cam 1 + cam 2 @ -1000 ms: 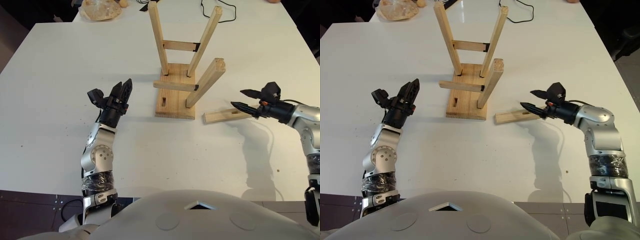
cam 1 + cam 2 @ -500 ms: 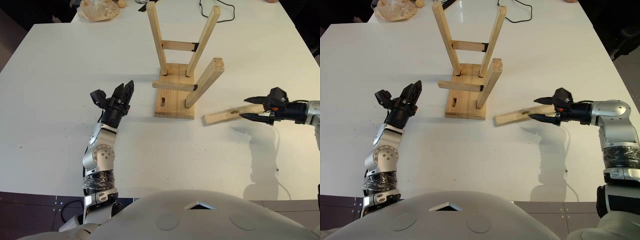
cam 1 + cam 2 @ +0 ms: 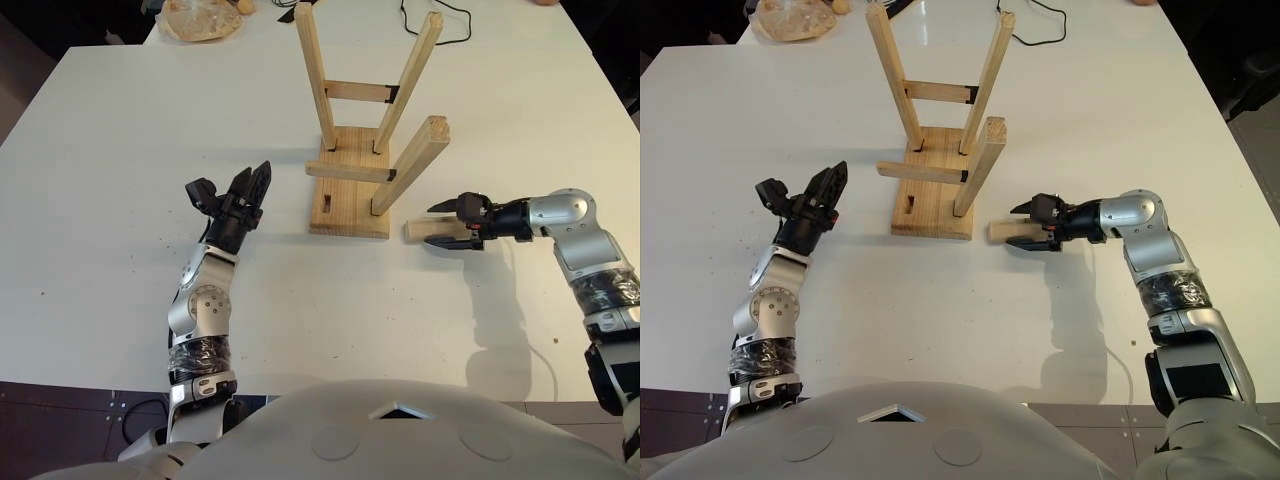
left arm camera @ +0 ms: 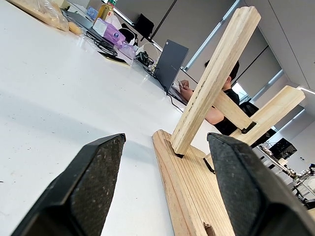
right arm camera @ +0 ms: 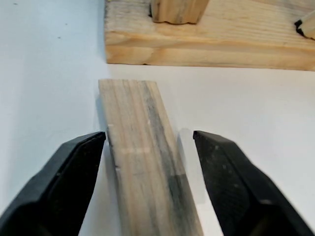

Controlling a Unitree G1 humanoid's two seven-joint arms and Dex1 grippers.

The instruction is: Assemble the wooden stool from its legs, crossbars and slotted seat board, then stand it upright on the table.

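Three legs (image 3: pixel 312 75) and crossbars (image 3: pixel 355 92) sit in the upturned seat board (image 3: pixel 348 212) on the counter (image 3: pixel 120 130), with the fourth leg (image 3: pixel 415 232) loose beside it between the spread right end effector (image 3: pixel 430 227), the left end effector (image 3: pixel 228 182) also spread, and fitting and flipping left to do.

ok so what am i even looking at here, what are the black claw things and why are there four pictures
It is a humanoid robot; each arm ends in a two-fingered gripper. The two wide pictures come from cameras in its head, looking down on a white table. The two close ones come from wrist cameras, so the black shapes there are its own fingers. On the table a half-built wooden stool stands upside down: seat board flat, three legs sticking up, joined by crossbars. A fourth leg lies loose beside the board. The right gripper is open, one finger either side of that leg. The left gripper is open and holds nothing.
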